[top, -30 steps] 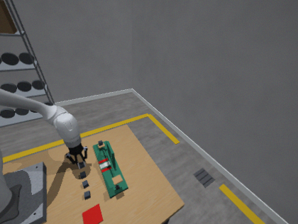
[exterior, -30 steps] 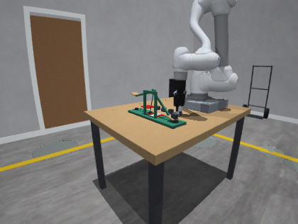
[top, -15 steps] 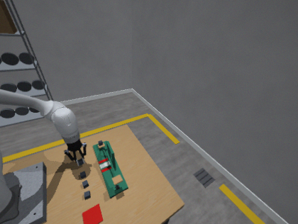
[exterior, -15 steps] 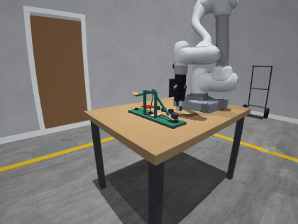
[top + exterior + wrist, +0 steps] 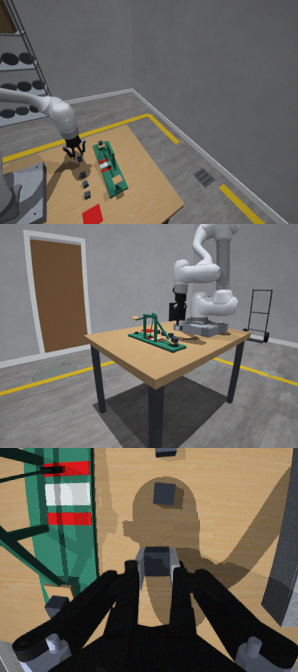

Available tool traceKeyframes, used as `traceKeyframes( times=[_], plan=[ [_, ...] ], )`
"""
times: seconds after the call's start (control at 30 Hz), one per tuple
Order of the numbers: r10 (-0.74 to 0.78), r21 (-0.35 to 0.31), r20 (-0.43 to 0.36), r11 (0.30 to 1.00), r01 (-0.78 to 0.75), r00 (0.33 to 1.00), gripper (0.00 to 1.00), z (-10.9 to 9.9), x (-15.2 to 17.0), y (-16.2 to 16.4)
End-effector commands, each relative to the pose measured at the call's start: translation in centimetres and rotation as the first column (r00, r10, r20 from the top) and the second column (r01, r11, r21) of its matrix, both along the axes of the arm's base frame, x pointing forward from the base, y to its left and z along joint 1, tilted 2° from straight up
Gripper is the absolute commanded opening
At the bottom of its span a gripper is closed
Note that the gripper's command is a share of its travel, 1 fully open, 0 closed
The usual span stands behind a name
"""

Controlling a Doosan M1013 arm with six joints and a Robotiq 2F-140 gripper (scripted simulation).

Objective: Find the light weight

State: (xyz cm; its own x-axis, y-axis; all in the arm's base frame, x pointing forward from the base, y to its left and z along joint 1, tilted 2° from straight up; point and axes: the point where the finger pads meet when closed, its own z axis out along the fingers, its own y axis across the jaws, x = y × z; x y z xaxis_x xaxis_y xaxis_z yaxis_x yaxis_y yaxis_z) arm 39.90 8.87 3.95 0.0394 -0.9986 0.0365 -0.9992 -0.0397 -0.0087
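Claw (image 5: 157, 573) was seen clamped on dark weight (image 5: 157, 560), just beside balance (image 5: 110, 169), on table (image 5: 149, 177). Weighing step was judged in hand. Lift, carry to empty pan (image 5: 117, 180) were called for next. Red dish (image 5: 92, 215) was left bare.

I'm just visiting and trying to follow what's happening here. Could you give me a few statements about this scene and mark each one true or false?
1. The gripper is shut on a weight. True.
2. A weight lies on the red dish. False: nothing lies on the dish.
3. One weight sits on the balance's far pan. True.
4. The near pan carries a weight. False: it carries none.
5. Three weights stand in a row between the gripper and the dish. True.
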Motion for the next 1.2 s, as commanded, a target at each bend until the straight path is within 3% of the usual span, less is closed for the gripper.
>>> traceKeyframes(
  times=[0.0, 0.47, 0.9, 0.97, 1.17],
  plan=[
    [0.0, 0.0, 0.0, 1.0, 0.0, 1.0, 0.24, 0.0, 0.0, 0.0],
    [-0.066, 0.001, 0.002, 0.998, 0.066, 0.998, 0.24, 0.9, -0.1, -1.7],
    [-0.066, 0.001, 0.002, 0.998, 0.066, 0.998, 0.24, 7.3, -0.6, -13.6],
    [-0.066, 0.001, 0.002, 0.998, 0.066, 0.998, 0.24, 7.3, -0.6, -13.6],
    [-0.066, 0.001, 0.002, 0.998, 0.066, 0.998, 0.24, 10.8, -0.8, -20.1]
  ],
)
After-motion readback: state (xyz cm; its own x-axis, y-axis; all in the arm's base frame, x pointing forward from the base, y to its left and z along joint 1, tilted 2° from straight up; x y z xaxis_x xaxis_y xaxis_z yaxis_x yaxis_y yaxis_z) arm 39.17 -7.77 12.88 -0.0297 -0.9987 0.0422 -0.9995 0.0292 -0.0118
